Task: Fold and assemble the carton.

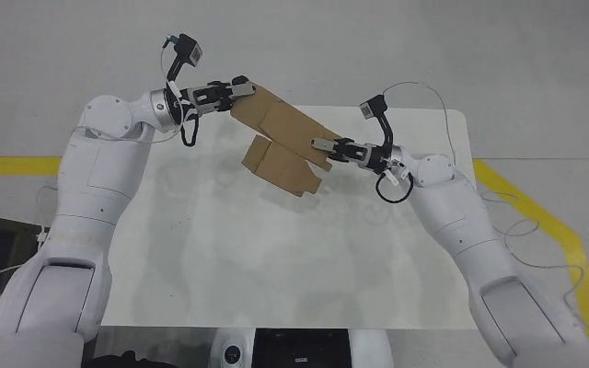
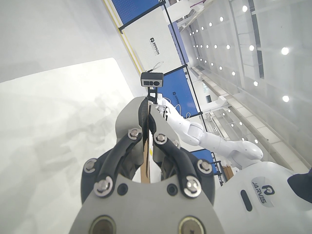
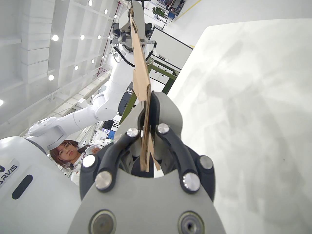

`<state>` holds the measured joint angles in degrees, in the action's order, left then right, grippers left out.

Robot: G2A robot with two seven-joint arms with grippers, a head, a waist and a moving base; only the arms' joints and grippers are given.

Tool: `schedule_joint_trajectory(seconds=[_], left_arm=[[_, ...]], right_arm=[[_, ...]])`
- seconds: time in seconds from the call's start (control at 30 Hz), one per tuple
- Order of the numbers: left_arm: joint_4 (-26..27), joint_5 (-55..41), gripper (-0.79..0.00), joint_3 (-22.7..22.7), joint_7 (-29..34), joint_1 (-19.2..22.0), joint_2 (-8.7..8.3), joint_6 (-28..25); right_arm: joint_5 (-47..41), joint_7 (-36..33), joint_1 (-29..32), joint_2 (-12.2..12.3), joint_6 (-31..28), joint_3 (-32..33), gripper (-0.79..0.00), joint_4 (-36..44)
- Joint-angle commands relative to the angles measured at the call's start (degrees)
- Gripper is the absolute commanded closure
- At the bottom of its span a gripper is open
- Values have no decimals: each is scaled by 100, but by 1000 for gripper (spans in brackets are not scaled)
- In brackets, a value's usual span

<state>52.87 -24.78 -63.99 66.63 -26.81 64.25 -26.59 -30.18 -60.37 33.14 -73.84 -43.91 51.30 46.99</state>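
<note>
A flat brown carton (image 1: 283, 138) hangs in the air above the far part of the white table (image 1: 276, 267), stretched between both arms. My left gripper (image 1: 247, 90) is shut on the carton's far left corner; in the left wrist view the carton's edge (image 2: 147, 144) runs between the two pads of the left gripper (image 2: 147, 113). My right gripper (image 1: 320, 144) is shut on the carton's right edge; in the right wrist view the carton (image 3: 140, 74) stands edge-on between the fingers of the right gripper (image 3: 146, 109) and stretches away to the left gripper (image 3: 133, 29). Loose flaps (image 1: 281, 167) hang below the carton.
The table's far edge (image 1: 405, 109) lies just behind the carton. A yellow floor line (image 1: 28, 166) runs past both sides of the table. Bare tabletop stretches from under the carton to the near edge.
</note>
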Motion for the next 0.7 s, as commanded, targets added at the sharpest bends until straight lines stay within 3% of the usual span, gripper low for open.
schedule_joint_trajectory(seconds=[0.0,0.03,0.4,0.67], left_arm=[[-16,-52,-369,-6,22,8,3,11],[-29,-92,-785,-14,38,15,4,12],[-297,-34,-785,-301,-130,51,-82,-287],[273,30,-785,-425,307,-336,-186,-759]], right_arm=[[-38,-27,-4,0,27,-10,0,3],[-66,-34,-3,0,33,-11,0,6],[-162,110,-122,36,189,198,0,-232],[105,540,-238,29,619,288,0,-267]])
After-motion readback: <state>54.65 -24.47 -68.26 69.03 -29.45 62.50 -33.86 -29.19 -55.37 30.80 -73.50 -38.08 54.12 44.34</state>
